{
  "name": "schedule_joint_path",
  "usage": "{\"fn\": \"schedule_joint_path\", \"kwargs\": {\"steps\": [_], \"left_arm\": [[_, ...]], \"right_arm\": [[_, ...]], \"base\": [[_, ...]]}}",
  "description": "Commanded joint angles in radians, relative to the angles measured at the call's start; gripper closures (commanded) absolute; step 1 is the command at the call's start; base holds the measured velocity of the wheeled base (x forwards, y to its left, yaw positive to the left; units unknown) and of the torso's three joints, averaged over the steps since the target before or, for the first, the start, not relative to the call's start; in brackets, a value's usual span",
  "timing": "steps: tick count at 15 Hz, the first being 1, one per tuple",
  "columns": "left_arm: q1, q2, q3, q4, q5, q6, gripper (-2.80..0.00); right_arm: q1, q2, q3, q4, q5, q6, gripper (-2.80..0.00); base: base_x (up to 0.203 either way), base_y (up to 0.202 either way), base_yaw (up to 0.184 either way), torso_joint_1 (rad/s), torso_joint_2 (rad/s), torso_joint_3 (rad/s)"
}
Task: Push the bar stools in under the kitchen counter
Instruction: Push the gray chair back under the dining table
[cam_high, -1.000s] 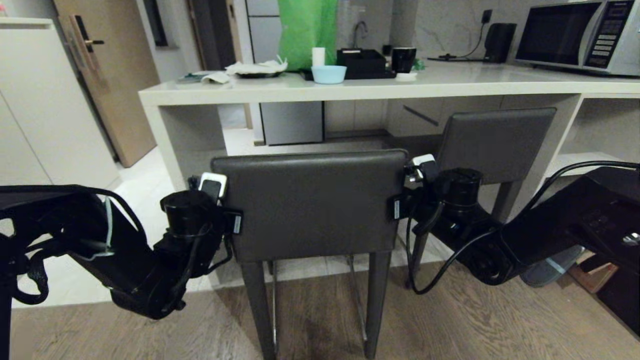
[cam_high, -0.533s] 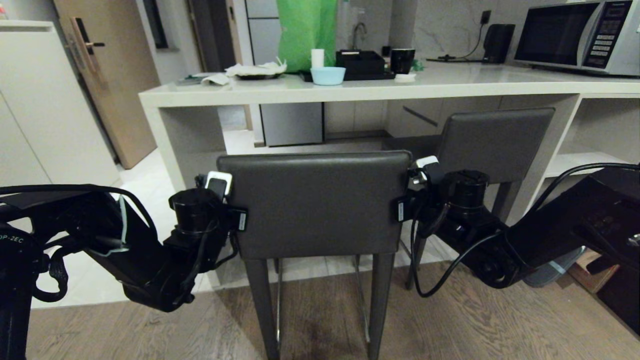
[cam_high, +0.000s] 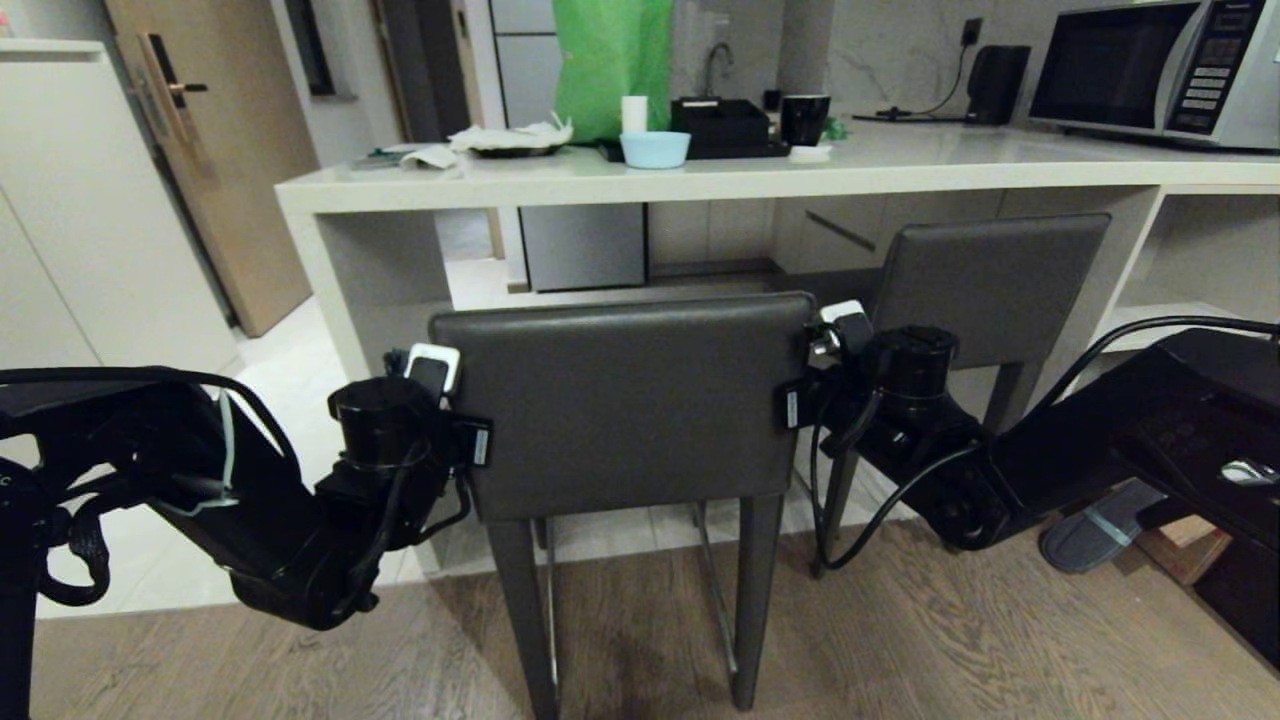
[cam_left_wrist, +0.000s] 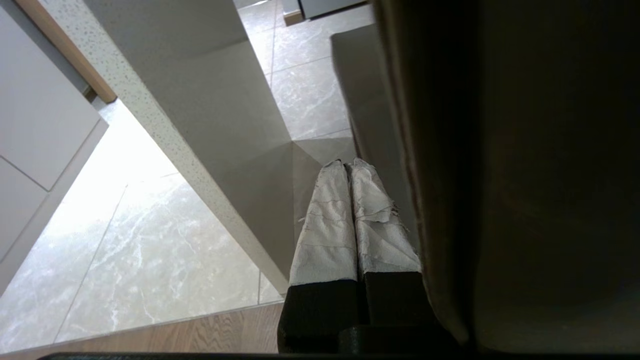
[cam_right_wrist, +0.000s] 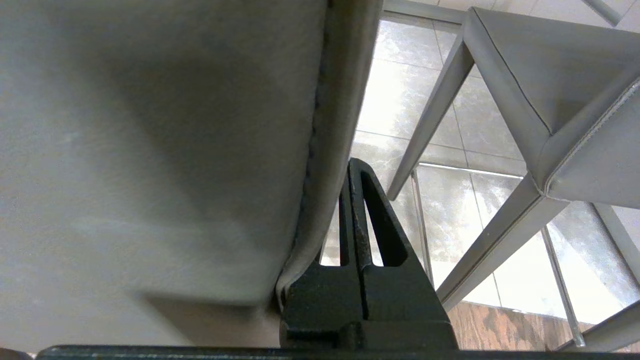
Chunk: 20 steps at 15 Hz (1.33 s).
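The near bar stool (cam_high: 620, 400) stands on the wood floor in front of the kitchen counter (cam_high: 900, 170), its dark grey backrest towards me. My left gripper (cam_left_wrist: 348, 162) is shut and empty, lying along the backrest's left edge (cam_left_wrist: 400, 150). At the backrest's right edge (cam_right_wrist: 320, 150) lies my right gripper (cam_right_wrist: 352, 162), also shut and empty. The second bar stool (cam_high: 990, 280) stands further right, its seat (cam_right_wrist: 560, 100) tucked into the counter's knee space.
The counter's left side panel (cam_high: 370, 290) stands just ahead of my left arm. On the worktop are a green bag (cam_high: 610, 60), a blue bowl (cam_high: 655, 148), a black cup (cam_high: 805, 118) and a microwave (cam_high: 1150, 70). A slipper (cam_high: 1090, 535) lies on the floor at right.
The near stool's backrest has edged slightly towards the counter, with both shut grippers still alongside it. The second stool and the counter have not moved.
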Motion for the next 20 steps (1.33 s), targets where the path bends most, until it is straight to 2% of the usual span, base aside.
{"fn": "schedule_joint_path", "kwargs": {"steps": [1,4,6,15,20], "left_arm": [[-0.015,-0.027,0.004,-0.014,0.001,-0.001,0.0],[-0.013,-0.035,0.017,-0.011,0.001,0.0,0.0],[-0.013,-0.035,0.019,-0.012,0.001,0.0,0.0],[-0.012,-0.033,0.024,-0.012,0.002,0.002,0.0],[-0.009,-0.032,0.025,-0.012,0.003,0.002,0.0]], "right_arm": [[0.009,0.001,-0.011,-0.005,0.0,-0.001,0.0],[0.013,0.015,-0.019,-0.008,-0.067,-0.002,0.0],[0.013,0.018,-0.037,-0.005,-0.07,-0.002,0.0],[0.018,0.01,-0.026,0.004,-0.072,-0.001,0.0],[0.055,-0.003,0.001,-0.002,-0.086,-0.002,0.0]], "base": [[0.0,0.0,0.0,0.0,0.0,0.0],[0.0,0.0,0.0,0.0,0.0,0.0],[0.058,0.0,0.001,-0.004,0.0,0.003],[0.187,0.0,0.002,0.001,0.0,0.001],[0.187,0.0,0.003,0.002,0.0,0.003]]}}
